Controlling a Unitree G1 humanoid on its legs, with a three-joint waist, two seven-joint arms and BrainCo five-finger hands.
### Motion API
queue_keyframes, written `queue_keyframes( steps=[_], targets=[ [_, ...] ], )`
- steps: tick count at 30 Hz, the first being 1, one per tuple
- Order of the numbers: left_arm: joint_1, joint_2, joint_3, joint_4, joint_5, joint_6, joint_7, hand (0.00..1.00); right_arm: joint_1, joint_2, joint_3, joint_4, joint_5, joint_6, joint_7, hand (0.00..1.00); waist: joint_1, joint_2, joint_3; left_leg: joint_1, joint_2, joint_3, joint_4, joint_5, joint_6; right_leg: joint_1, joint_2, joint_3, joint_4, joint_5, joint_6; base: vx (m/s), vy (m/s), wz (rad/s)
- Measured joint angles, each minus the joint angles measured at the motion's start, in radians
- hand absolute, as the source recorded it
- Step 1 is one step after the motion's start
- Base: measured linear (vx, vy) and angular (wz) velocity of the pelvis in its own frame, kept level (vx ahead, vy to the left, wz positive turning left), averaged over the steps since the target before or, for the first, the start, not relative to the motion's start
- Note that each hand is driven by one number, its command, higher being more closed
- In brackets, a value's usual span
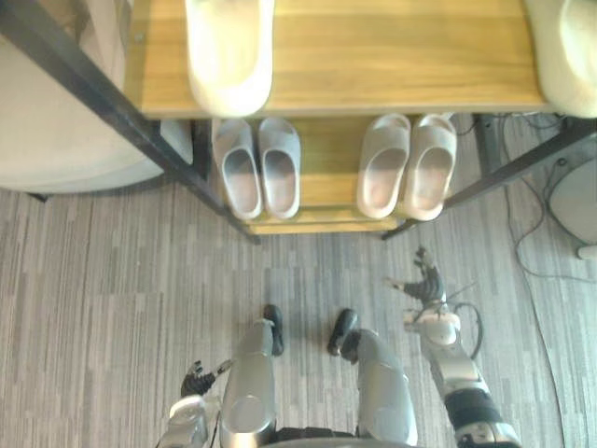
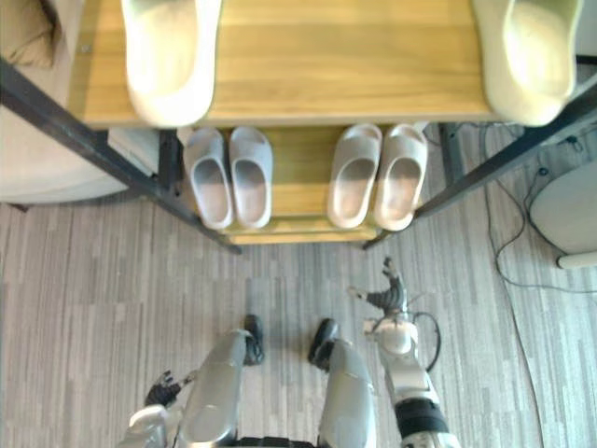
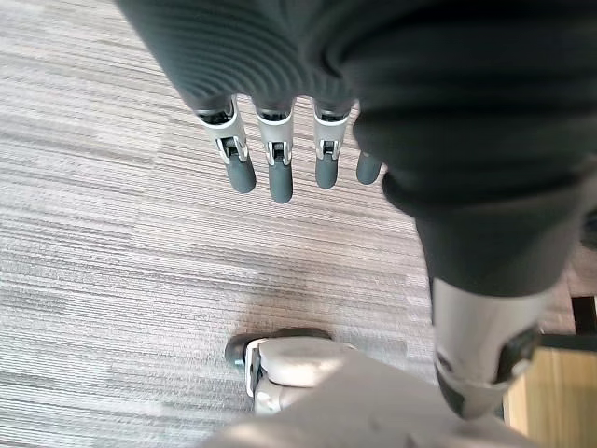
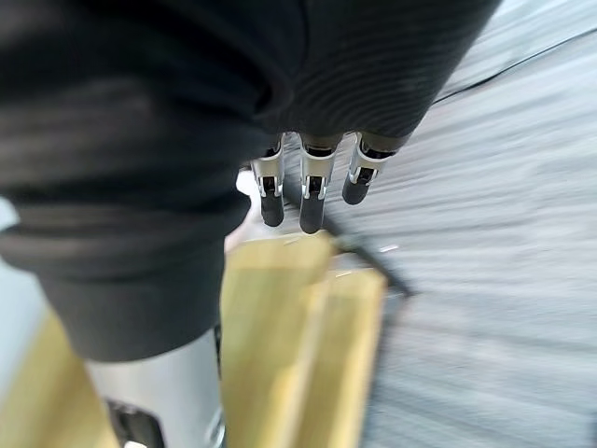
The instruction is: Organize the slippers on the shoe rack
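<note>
grey pair (image 1: pixel 241 170) and beige pair (image 1: pixel 384 168) sit matched low on the shoe rack (image 1: pixel 328 149), looks sorted; right hand (image 1: pixel 426 283) hovers near, released, empty; left hand (image 3: pixel 280 173) hangs slack.

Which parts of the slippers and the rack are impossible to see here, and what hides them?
1. Cream foam slipper on the top wooden shelf: its far end is cut off by the eye views' upper edge.
2. Second cream slipper, at the shelf's right end: cut off by the same edge.
3. Lower shelf behind the pale grey slipper pair and the beige slipper pair: covered by the top shelf, so anything there is unknown.
</note>
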Motion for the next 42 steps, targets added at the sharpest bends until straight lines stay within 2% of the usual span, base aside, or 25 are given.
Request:
queue_keyframes(
  steps=[2,5,9,11,17,28,31,34,35,36,39,42],
  targets=[
    [0.020,-0.004,-0.001,0.007,0.020,0.004,-0.006,0.00,0.021,0.008,0.000,0.134,-0.003,0.009,0.010,0.00,-0.002,0.005,-0.041,0.069,-0.009,0.012,-0.080,0.024,-0.001,0.068,0.018,-0.002,-0.097,0.034,0.011,0.15,0.042,-0.04],
    [0.044,-0.009,-0.003,0.008,0.058,0.004,-0.023,0.00,0.061,0.014,-0.001,0.246,-0.041,0.016,0.031,0.00,-0.002,0.023,-0.103,0.137,-0.018,0.022,-0.163,0.043,-0.003,0.150,0.040,-0.008,-0.216,0.078,0.024,0.17,0.050,-0.05],
    [0.047,-0.024,-0.003,0.008,0.096,0.003,-0.029,0.00,0.095,0.031,-0.048,0.368,-0.041,0.025,0.042,0.00,-0.003,0.046,-0.161,0.231,-0.044,0.025,-0.283,0.082,-0.005,0.255,0.057,-0.019,-0.358,0.136,0.041,0.12,0.022,0.02],
    [0.047,-0.026,-0.003,0.008,0.113,0.003,-0.035,0.00,0.098,0.047,-0.072,0.416,-0.039,0.027,0.049,0.00,-0.003,0.047,-0.174,0.275,-0.054,0.025,-0.332,0.098,-0.007,0.300,0.064,-0.020,-0.409,0.154,0.045,0.08,0.008,0.02],
    [0.050,-0.036,-0.002,0.027,0.146,0.004,-0.034,0.00,0.117,0.076,-0.120,0.471,-0.028,0.032,0.066,0.00,-0.003,0.044,-0.224,0.357,-0.072,0.015,-0.442,0.142,-0.010,0.360,0.068,-0.042,-0.458,0.161,0.051,0.04,0.006,0.06],
    [0.060,-0.039,-0.015,0.028,0.154,0.004,-0.032,0.00,0.110,0.131,-0.155,0.532,0.002,0.034,0.069,0.00,0.004,0.032,-0.255,0.446,-0.093,-0.010,-0.545,0.188,-0.005,0.434,0.074,-0.055,-0.504,0.174,0.058,-0.01,0.010,0.07],
    [0.061,-0.015,-0.098,-0.027,0.154,0.003,-0.033,0.00,0.112,0.132,-0.151,0.533,0.001,0.034,0.070,0.00,0.005,0.031,-0.258,0.465,-0.100,-0.017,-0.560,0.193,-0.001,0.452,0.071,-0.061,-0.513,0.176,0.060,-0.03,0.023,0.08],
    [0.062,-0.007,-0.239,-0.192,0.149,-0.009,-0.040,0.00,0.111,0.131,-0.144,0.533,0.000,0.034,0.072,0.00,0.006,0.030,-0.258,0.460,-0.111,-0.038,-0.571,0.205,0.009,0.453,0.063,-0.079,-0.514,0.179,0.065,-0.03,0.033,0.17],
    [0.062,-0.009,-0.251,-0.208,0.148,-0.012,-0.043,0.00,0.111,0.131,-0.143,0.533,0.000,0.034,0.073,0.00,0.007,0.030,-0.258,0.460,-0.112,-0.039,-0.573,0.206,0.010,0.453,0.062,-0.080,-0.514,0.179,0.066,-0.03,0.039,0.12],
    [0.063,-0.027,-0.318,-0.285,0.137,-0.022,-0.058,0.00,0.107,0.133,-0.140,0.533,0.000,0.032,0.075,0.00,0.007,0.028,-0.259,0.459,-0.117,-0.043,-0.577,0.208,0.012,0.452,0.059,-0.082,-0.514,0.180,0.067,-0.02,0.038,0.06],
    [0.067,-0.036,-0.420,-0.418,0.116,-0.029,-0.093,0.00,0.096,0.135,-0.122,0.533,-0.001,0.032,0.079,0.00,0.007,0.022,-0.263,0.457,-0.120,-0.048,-0.577,0.209,0.013,0.452,0.056,-0.085,-0.515,0.180,0.068,-0.01,0.028,0.05],
    [0.064,-0.035,-0.479,-0.500,0.080,-0.038,-0.130,0.00,0.090,0.138,-0.114,0.533,-0.008,0.032,0.081,0.00,0.006,0.021,-0.265,0.457,-0.122,-0.053,-0.577,0.209,0.013,0.453,0.056,-0.089,-0.515,0.180,0.068,0.00,0.002,0.03]
  ],
)
